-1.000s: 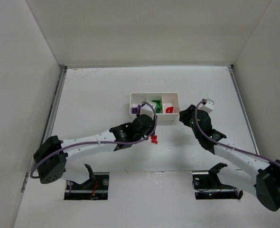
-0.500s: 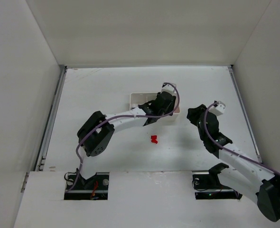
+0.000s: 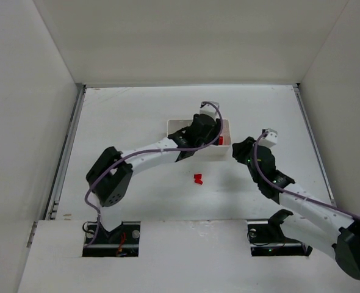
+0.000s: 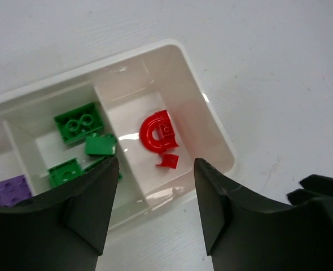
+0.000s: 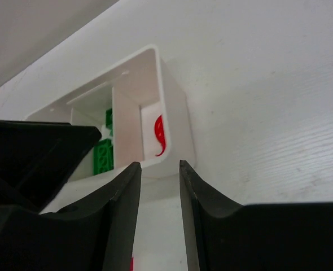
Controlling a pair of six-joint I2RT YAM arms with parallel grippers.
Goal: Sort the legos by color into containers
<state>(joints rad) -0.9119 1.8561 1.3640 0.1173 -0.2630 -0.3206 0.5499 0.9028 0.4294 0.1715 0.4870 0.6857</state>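
The white three-compartment tray [image 3: 169, 131] sits mid-table. In the left wrist view [image 4: 211, 121] its right compartment holds red legos [image 4: 158, 135], the middle one green legos [image 4: 79, 124], and the left one a purple lego [image 4: 5, 189]. My left gripper [image 3: 205, 143] hovers over the tray's front wall, open and empty [image 4: 154, 169]. One red lego [image 3: 198, 179] lies on the table in front of the tray. My right gripper [image 3: 238, 149] is just off the tray's right front corner [image 5: 172, 130], its jaws narrowly open and empty [image 5: 158, 169].
White walls enclose the table on the left, back and right. The left arm stretches from the lower left across to the tray. The left gripper's dark body [image 5: 36, 152] fills the left of the right wrist view.
My left gripper left the spot beside the red lego on the table and moved up over the tray. My right gripper backed off to the right, then came back to the tray's corner.
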